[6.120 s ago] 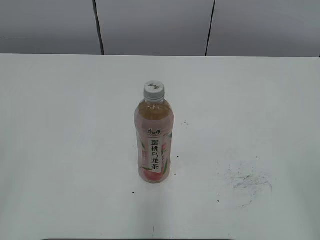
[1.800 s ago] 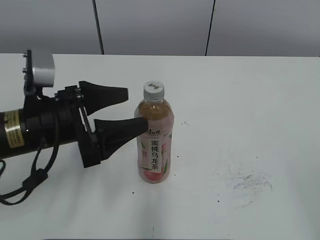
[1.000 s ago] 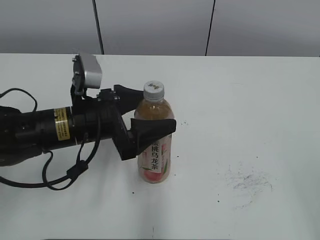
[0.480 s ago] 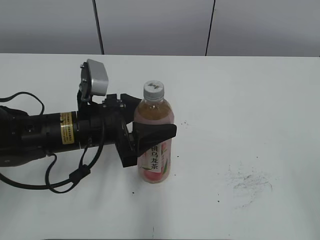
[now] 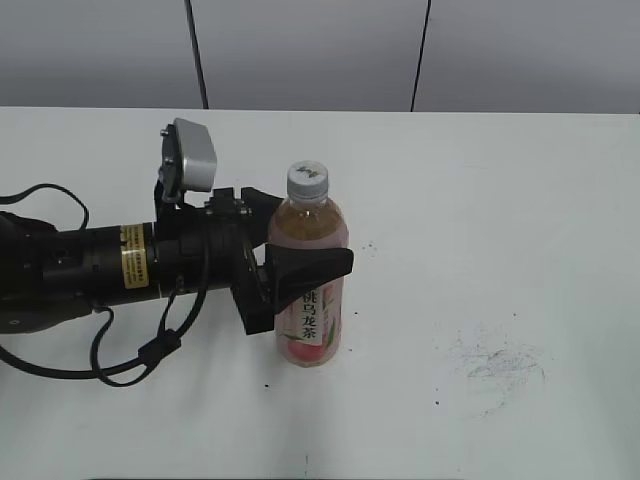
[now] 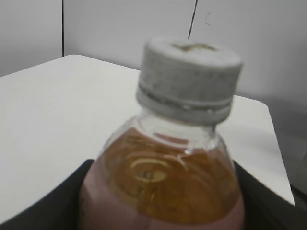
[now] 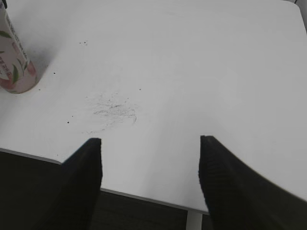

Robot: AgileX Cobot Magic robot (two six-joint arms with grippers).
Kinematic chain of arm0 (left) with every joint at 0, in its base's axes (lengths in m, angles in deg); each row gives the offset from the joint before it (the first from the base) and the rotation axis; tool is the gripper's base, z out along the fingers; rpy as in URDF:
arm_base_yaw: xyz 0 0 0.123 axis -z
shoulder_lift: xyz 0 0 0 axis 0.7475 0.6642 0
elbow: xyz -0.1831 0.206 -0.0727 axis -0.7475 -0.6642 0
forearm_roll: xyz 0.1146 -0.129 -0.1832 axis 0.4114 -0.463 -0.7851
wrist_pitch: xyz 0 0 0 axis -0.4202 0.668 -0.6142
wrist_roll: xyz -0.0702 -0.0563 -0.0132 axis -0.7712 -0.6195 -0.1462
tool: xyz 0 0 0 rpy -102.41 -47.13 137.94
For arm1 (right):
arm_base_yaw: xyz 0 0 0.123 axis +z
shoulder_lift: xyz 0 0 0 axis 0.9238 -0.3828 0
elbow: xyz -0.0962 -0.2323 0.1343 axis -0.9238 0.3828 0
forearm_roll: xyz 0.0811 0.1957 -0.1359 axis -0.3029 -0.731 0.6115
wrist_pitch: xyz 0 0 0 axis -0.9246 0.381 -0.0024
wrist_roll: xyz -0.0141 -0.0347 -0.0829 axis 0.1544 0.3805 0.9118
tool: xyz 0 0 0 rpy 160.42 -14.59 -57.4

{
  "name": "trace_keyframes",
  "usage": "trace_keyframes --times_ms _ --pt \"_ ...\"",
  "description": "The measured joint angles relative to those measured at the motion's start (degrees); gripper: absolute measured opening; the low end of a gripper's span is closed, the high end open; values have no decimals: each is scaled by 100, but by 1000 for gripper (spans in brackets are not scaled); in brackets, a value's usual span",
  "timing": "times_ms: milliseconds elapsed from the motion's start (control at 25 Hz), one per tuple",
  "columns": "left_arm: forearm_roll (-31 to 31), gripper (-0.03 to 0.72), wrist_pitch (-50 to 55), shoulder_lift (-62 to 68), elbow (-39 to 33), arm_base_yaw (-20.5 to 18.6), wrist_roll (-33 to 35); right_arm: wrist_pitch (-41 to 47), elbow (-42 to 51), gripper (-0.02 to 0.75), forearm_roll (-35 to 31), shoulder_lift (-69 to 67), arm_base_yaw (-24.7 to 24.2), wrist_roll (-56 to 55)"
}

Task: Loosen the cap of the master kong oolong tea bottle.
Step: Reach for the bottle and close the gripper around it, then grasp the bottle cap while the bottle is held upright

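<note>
Bracing the bottle before the twist. The master kong oolong tea bottle (image 5: 309, 290) stands upright near the middle of the white surface (image 5: 500, 200). The left end effector (image 5: 305, 250) is clamped on its body at the label, one jaw in front and one behind, well below the cap (image 5: 307, 179), which is free and unobstructed. The right end effector (image 7: 148, 182) hangs with jaws apart over the surface edge, well apart from the bottle and holding nothing.

For a sound step, the left grip should hold firm without crushing the soft wall, keeping the bottle vertical. The right end effector would best descend squarely over the cap, close on its ribbed rim only, and turn about the neck's axis so the base does not skid.
</note>
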Motion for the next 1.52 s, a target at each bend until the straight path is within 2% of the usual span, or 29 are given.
trace_keyframes --times_ms 160,320,440,640,840,1160,1280,1520 --pt "0 449 0 0 0 0 0 -112 -41 480 -7 0 0 -25" --pt "0 449 0 0 0 0 0 -1011 -153 480 -315 -219 0 -76" --pt "0 449 0 0 0 0 0 -1404 -287 470 -840 -1003 0 361" --pt "0 449 0 0 0 0 0 -1353 -955 406 -1995 -2816 0 1987" --pt "0 449 0 0 0 0 0 -1302 -1931 375 -2467 -4420 312 2394" --pt "10 449 -6 0 4 0 0 -563 -4136 375 -2146 -6902 1476 2392" --pt "13 449 -6 0 4 0 0 -285 -4949 375 -1638 -7723 1974 2056" --pt "17 449 -11 0 4 0 0 377 -6429 375 -415 -9186 2923 551"
